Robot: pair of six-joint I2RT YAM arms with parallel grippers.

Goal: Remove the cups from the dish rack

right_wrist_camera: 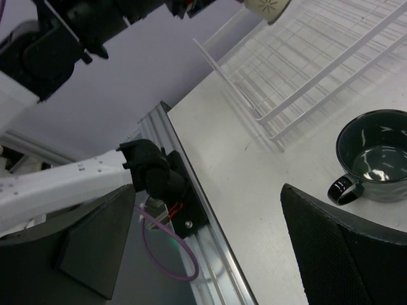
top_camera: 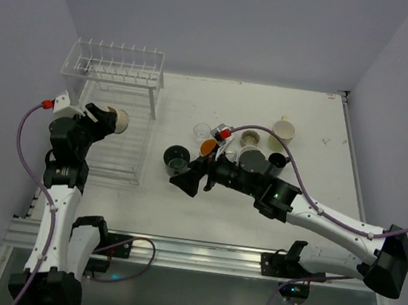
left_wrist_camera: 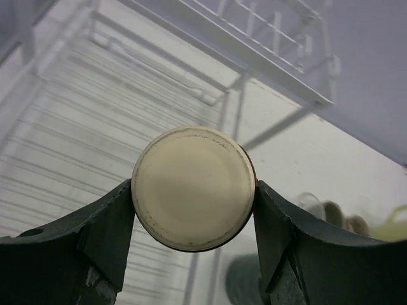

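Where the top view looks down, we see the left end effector (top_camera: 115, 120) clamped on a cream cup (top_camera: 122, 119) above the dish rack (top_camera: 115, 64) tray at left. The right end effector (top_camera: 188, 177) gapes beside a dark grey mug (top_camera: 176, 159) on the table (top_camera: 204, 212). In the left wrist view, fingers (left_wrist_camera: 95, 235) pinch the cup's base at centre. In the right wrist view, the spread fingers (right_wrist_camera: 343, 248) leave the mug at right untouched.

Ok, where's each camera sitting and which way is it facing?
Top: above, behind the bases, looking down on table, rack, cups; both arms show.
Left wrist: on the left hand, facing the rack; fingers clamp a cream cup.
Right wrist: on the right hand, facing the rack; open fingers show.
Shared: all three show the cream cup.
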